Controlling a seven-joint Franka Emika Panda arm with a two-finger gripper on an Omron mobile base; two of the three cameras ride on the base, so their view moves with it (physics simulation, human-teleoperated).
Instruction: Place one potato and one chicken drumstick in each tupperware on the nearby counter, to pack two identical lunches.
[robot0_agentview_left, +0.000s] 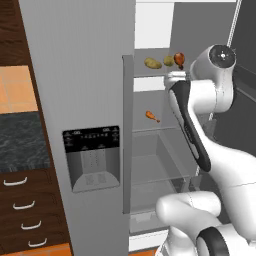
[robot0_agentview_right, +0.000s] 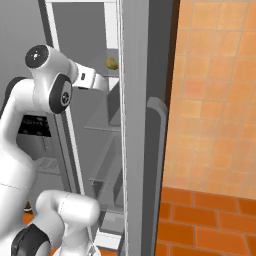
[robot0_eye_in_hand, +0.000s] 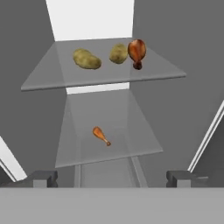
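Two potatoes (robot0_eye_in_hand: 86, 59) (robot0_eye_in_hand: 118, 53) and a large chicken drumstick (robot0_eye_in_hand: 137, 52) lie on the upper glass shelf of the open fridge. A smaller drumstick (robot0_eye_in_hand: 101, 136) lies on the shelf below. My gripper (robot0_eye_in_hand: 113, 179) is open and empty, with its fingertips (robot0_eye_in_hand: 43, 178) set wide apart, short of the upper shelf. From the left base, the potatoes (robot0_agentview_left: 152, 63) (robot0_agentview_left: 169, 61) and the large drumstick (robot0_agentview_left: 179, 59) sit just above my wrist, and the small drumstick (robot0_agentview_left: 152, 116) sits lower. One potato (robot0_agentview_right: 112, 63) is in the right base view. A strip of counter (robot0_agentview_left: 20, 140) lies far left. The tupperware is out of view.
The fridge's closed left door with its dispenser panel (robot0_agentview_left: 92, 160) stands beside the opening. Its other door (robot0_agentview_right: 145, 125) stands edge-on at my right. Clear fridge drawers (robot0_agentview_left: 160, 165) sit under the shelves. Dark wood drawers (robot0_agentview_left: 22, 205) are below the counter, and an orange tiled wall (robot0_agentview_right: 215, 100) is to the right.
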